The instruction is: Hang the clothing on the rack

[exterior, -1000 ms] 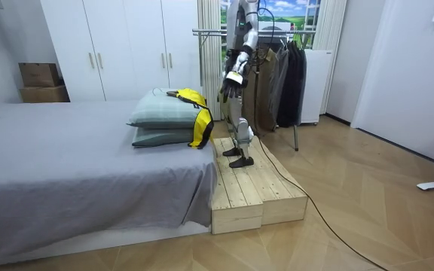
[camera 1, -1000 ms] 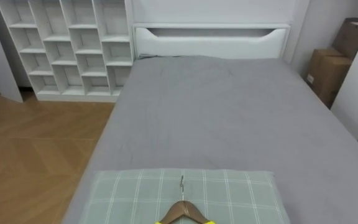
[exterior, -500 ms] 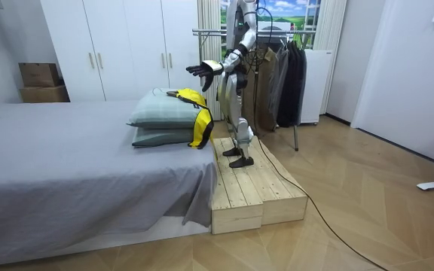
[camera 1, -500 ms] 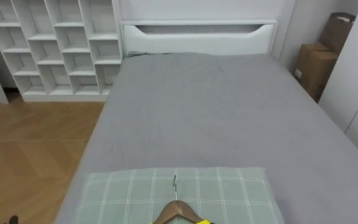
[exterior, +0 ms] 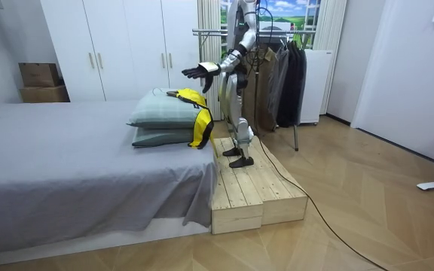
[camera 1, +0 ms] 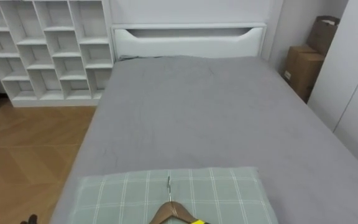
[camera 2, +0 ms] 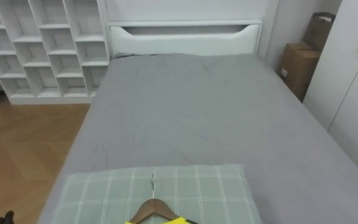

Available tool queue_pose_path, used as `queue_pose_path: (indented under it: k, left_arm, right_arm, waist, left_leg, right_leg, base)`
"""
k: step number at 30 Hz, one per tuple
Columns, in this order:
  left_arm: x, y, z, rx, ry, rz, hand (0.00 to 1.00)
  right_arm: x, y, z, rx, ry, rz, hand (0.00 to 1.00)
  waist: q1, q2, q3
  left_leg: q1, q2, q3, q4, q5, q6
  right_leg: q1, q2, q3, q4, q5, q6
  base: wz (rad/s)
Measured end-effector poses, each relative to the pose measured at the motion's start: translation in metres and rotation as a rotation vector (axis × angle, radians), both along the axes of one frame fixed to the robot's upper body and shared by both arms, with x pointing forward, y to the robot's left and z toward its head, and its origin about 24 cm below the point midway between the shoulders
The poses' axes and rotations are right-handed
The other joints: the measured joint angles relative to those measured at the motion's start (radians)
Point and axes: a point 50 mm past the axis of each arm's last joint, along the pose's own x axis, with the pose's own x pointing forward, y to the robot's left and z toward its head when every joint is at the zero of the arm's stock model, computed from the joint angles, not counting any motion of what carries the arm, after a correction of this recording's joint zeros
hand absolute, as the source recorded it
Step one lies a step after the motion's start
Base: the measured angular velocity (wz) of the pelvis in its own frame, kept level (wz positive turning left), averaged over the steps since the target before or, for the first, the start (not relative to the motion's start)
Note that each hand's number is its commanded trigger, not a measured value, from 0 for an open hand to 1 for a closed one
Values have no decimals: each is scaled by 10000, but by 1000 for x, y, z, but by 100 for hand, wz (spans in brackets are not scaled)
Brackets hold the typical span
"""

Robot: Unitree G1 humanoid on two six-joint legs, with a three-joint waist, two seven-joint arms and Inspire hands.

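Inspector: Status?
Operator: Yellow garment (exterior: 197,120) on its wooden hanger (camera 1: 168,211) lies atop the plaid pillow (camera 1: 117,196); left hand (exterior: 194,71) hovers above the pillow, fingers spread.
Inspector: Advice?
Operator: Lower onto the hanger's neck (hook end), then pinch firmly.

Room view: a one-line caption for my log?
Robot on a wooden platform beside the bed, left hand open above the pillows bearing a yellow garment; clothes rack behind.

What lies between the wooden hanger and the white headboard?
In the left eye view, the green checked pillow under the hanger, then bare grey bedcover up to the headboard.
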Motion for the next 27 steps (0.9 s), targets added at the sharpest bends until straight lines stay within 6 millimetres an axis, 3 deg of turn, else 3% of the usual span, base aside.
queue_pose_path:
  k: [10, 14, 27]
  left_arm:
    - [14, -11, 4, 651, 94, -1298, 0]
    - [20, -13, 6, 674, -51, -1442, 0]
    - [31, -16, 8, 583, 143, -1813, 0]
  right_arm:
    - [5, -1, 1, -51, -191, 135, 0]
    - [8, -1, 1, -47, -311, 167, 0]
    - [5, 1, 1, 355, -48, 393, 0]
  waist:
    - [-248, 117, -32]
    - [-266, 49, 15]
    - [-456, -36, 17]
  left_leg:
    - [-10, 9, 45, 3, 1, 0]
    - [-20, 32, 169, 3, 2, -1]
    - [-280, 30, 345, -15, 4, 5]
  right_leg:
    - [-42, 0, 29, 30, 1, -1]
    - [-133, -4, 41, 161, 0, -1]
    - [-416, 30, 374, 175, 34, 27]
  base:
    - [-1]
    - [-7]
    - [-3]
